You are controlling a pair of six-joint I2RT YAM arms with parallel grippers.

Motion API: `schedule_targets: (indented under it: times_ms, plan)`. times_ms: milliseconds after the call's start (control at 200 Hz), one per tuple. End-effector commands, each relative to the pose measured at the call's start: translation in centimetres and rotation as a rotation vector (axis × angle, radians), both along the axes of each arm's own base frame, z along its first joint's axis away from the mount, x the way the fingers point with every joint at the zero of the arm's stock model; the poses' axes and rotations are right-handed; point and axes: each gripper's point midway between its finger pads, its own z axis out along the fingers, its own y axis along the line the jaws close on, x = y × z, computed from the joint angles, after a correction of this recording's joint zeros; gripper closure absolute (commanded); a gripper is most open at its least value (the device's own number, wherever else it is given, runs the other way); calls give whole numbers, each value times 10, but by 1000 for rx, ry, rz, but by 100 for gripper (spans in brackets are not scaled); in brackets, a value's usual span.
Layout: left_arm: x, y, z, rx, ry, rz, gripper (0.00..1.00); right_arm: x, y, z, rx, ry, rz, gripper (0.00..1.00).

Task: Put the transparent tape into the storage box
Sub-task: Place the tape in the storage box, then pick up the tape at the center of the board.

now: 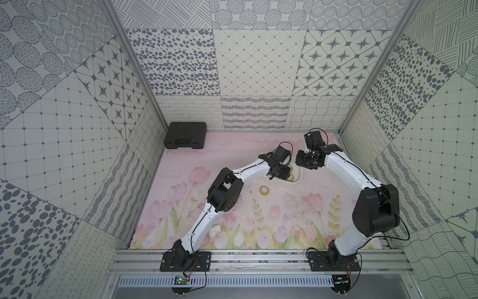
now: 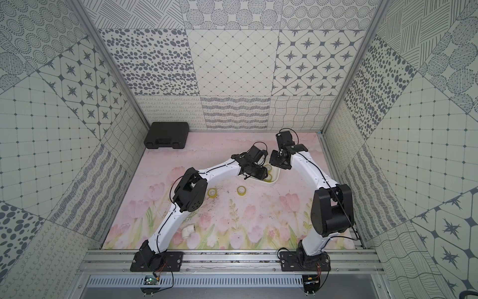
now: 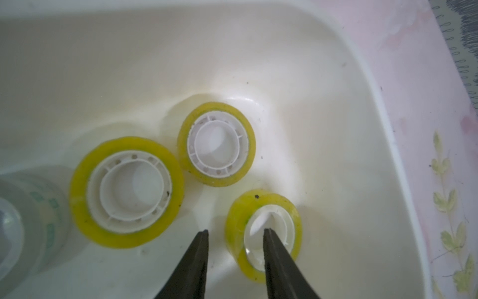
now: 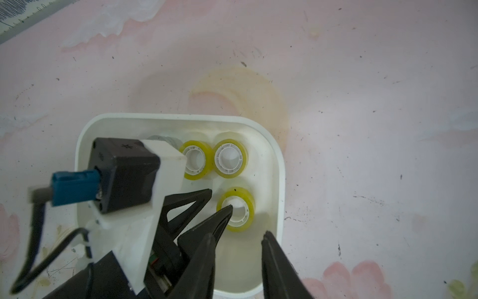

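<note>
— Looking into the storage box [image 4: 279,168], what do the left fingers [image 3: 194,266] hold?
— Nothing. They stand spread inside the box. 1 tip sits in the core of a tilted yellow roll [image 3: 271,200], and the other tip is outside that roll, clear of its wall.
— What else lies in the box?
— 2 flat yellow rolls [image 3: 126,144], side by side and apparently touching, just beside the tilted one. Next to them is 1 greyish clear roll [image 3: 38,207], half out of the left wrist view.
— And the right fingers [image 4: 276,271]?
— Parted, with nothing between them, hanging above 1 end of the box.
— Any tape outside the box?
— Yes, 2 yellow rolls lie flat on the counter [image 2: 258,220], off the box's near side as the top views show it. The nearer roll [image 2: 241,190] lies near the box. The farther roll [image 2: 212,192], seen in a top view, lies just beside the left arm's elbow [image 2: 190,191].
— Anything else?
— A black case [image 1: 185,135] and a white pipe elbow [image 1: 215,231], both well apart from the box.
</note>
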Motion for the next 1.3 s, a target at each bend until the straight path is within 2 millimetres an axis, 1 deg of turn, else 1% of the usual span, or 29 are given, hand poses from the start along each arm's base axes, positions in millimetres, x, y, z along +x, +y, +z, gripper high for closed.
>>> schedule_targets:
  times_ms: [0, 85, 140, 160, 195, 215, 295, 305, 325, 360, 370, 395, 505, 585, 660, 725, 805, 865, 941, 1071, 1296]
  plan:
    - [5, -5, 41, -47, -95, -3, 60, 4, 4, 23, 24, -73, 5, 66]
    - [9, -1, 68, -75, -139, 11, 60, 8, 9, 32, 30, -97, 16, 66]
    - [12, 6, 88, -92, -166, 28, 59, 10, 13, 38, 34, -112, 27, 66]
    - [13, 8, 92, -94, -173, 33, 59, 11, 14, 39, 35, -114, 32, 66]
    - [14, 15, 106, -105, -194, 47, 57, 12, 17, 42, 38, -122, 39, 66]
    - [14, 20, 113, -109, -203, 57, 54, 12, 18, 43, 40, -124, 42, 66]
    - [11, 41, 135, -114, -221, 96, 53, 12, 23, 45, 41, -124, 58, 66]
    - [11, 45, 135, -109, -219, 101, 51, 12, 24, 44, 42, -122, 59, 66]
    - [9, 50, 142, -111, -226, 112, 49, 12, 25, 44, 41, -122, 64, 66]
    - [3, 63, 143, -92, -221, 130, 46, 10, 27, 43, 41, -118, 69, 66]
    - [2, 66, 147, -92, -227, 135, 45, 10, 27, 42, 41, -118, 69, 66]
    - [-3, 74, 150, -81, -227, 148, 44, 9, 28, 41, 42, -115, 73, 66]
    - [-30, 109, 142, -33, -196, 195, 43, 5, 33, 35, 43, -101, 87, 66]
    - [-52, 130, 120, -1, -127, 235, 43, 2, 37, 31, 48, -93, 92, 66]
    - [-71, 144, 100, 14, -76, 264, 42, 1, 39, 28, 50, -90, 93, 66]
    - [-83, 154, 82, 33, -49, 288, 42, 0, 42, 27, 51, -91, 97, 66]
    - [-91, 165, 63, 57, -25, 313, 42, -1, 45, 27, 52, -92, 105, 66]
    - [-93, 167, 52, 64, -20, 316, 42, -2, 49, 28, 53, -95, 112, 66]
    - [-90, 165, 42, 73, -21, 316, 42, -2, 53, 29, 55, -99, 118, 66]
    - [-81, 156, 27, 81, -12, 307, 42, -4, 58, 29, 50, -100, 126, 66]
    - [-75, 145, 1, 82, 20, 297, 42, -8, 58, 26, 48, -96, 124, 66]
